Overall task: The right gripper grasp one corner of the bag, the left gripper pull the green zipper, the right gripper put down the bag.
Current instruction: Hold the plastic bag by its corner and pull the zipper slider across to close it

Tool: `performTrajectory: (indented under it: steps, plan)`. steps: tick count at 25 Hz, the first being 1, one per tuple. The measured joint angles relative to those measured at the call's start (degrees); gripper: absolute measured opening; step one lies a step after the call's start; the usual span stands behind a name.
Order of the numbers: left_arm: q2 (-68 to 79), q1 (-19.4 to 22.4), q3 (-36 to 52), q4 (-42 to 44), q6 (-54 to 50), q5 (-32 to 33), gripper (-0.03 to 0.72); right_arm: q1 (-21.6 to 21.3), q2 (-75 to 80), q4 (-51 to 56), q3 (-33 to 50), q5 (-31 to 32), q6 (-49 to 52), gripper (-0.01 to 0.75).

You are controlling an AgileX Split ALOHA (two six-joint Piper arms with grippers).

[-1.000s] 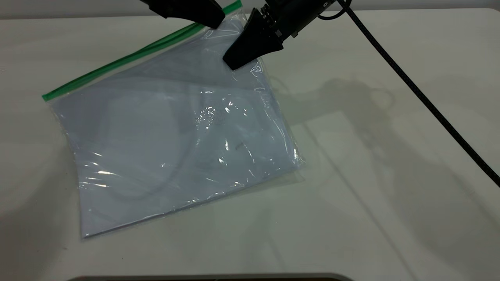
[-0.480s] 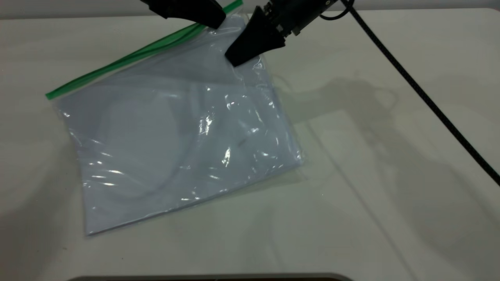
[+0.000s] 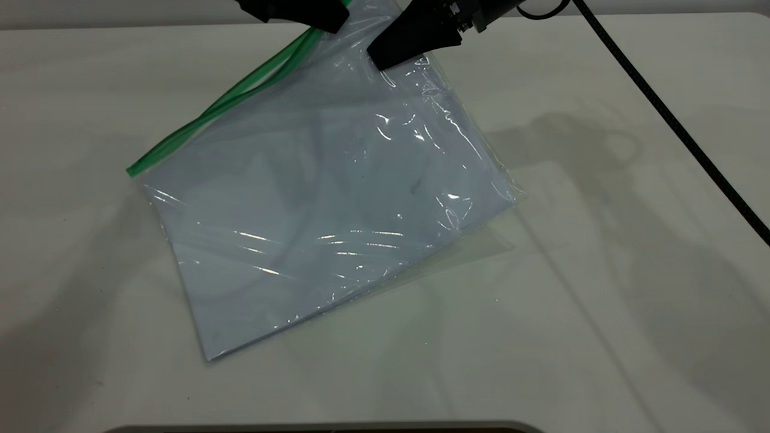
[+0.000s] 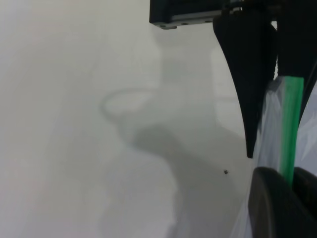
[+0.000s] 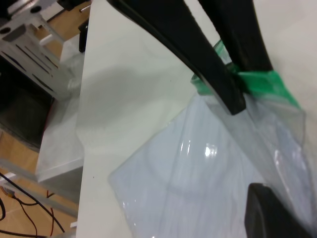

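The bag (image 3: 337,210), a clear pouch with pale sheets inside, hangs tilted from its far corner, its lower part resting on the table. My right gripper (image 3: 380,59) is shut on that raised corner, just below the green zipper (image 3: 222,105). My left gripper (image 3: 328,23) is next to it, shut on the zipper's far end. In the left wrist view the green zipper (image 4: 290,124) runs between my left gripper's (image 4: 291,184) jaws. In the right wrist view the bag (image 5: 193,173) spreads below the pinched green zipper (image 5: 270,83). One right finger (image 5: 270,214) shows there.
A black braided cable (image 3: 680,129) crosses above the table's right side. A dark rounded edge (image 3: 325,428) lies along the table's front. Beyond the table's edge stand a metal rack (image 5: 34,44) and loose wires on the floor.
My right gripper has risen and moved right. The bag's held corner has lifted, and the whole bag has slid right and turned steeper, its free zipper end dragged inward.
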Motion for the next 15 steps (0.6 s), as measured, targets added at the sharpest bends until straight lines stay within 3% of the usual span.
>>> performTrajectory:
  steps: [15]
  plan:
    - [0.0,0.0,0.0,0.4,-0.2,-0.4,0.048,-0.1,0.0,0.7,0.0,0.0,0.0,0.034]
